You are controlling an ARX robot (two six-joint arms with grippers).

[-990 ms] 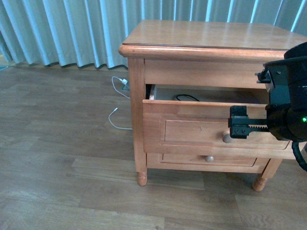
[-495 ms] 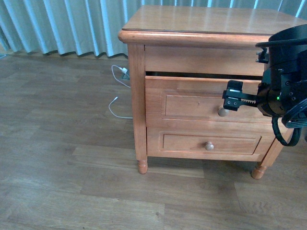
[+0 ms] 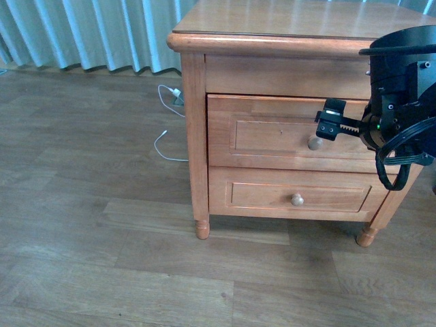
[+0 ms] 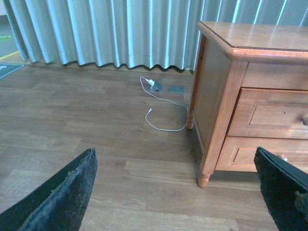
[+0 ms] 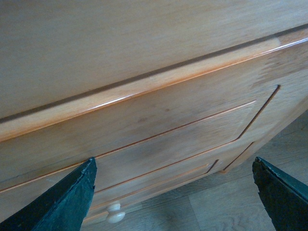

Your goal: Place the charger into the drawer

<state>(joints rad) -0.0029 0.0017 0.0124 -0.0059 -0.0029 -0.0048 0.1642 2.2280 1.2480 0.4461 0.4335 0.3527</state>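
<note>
The drawer (image 3: 272, 133), the nightstand's upper one, sits shut and flush with the frame; it also shows in the left wrist view (image 4: 269, 113) and fills the right wrist view (image 5: 159, 130). The charger is hidden from every view. My right gripper (image 3: 325, 128) is open and empty, right at the drawer front just above its round knob (image 3: 315, 143). In the right wrist view its fingers (image 5: 62, 197) stand wide apart before the wood. My left gripper (image 4: 174, 151) is open and empty above the floor, left of the nightstand; it is outside the front view.
The lower drawer (image 3: 259, 196) with its knob (image 3: 297, 199) is shut. A long thin white cable (image 3: 163, 146) lies on the wood floor left of the nightstand, near a floor socket (image 4: 156, 85). Blue-grey curtains (image 3: 102, 30) hang behind. The nightstand's front leg (image 3: 201, 228) stands on the floor.
The upper drawer went from partly open, with a black cable showing inside, to fully shut. My right gripper moved in with the drawer front.
</note>
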